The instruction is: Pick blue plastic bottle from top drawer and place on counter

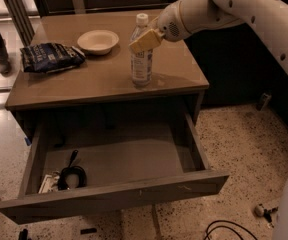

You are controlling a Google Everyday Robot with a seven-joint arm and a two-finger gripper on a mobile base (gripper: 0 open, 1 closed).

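Camera view, blue plastic bottle [141, 66] on counter [94, 79], end effector [145, 40] at neck

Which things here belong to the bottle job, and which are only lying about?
For the job: small clear plastic bottle with white cap, upright on the tan-brown counter; open grey-brown wooden top drawer; gripper, at the bottle's upper part.
Lying about: pale round bowl and dark blue crinkled bag on the counter; small black coiled cable in the drawer.
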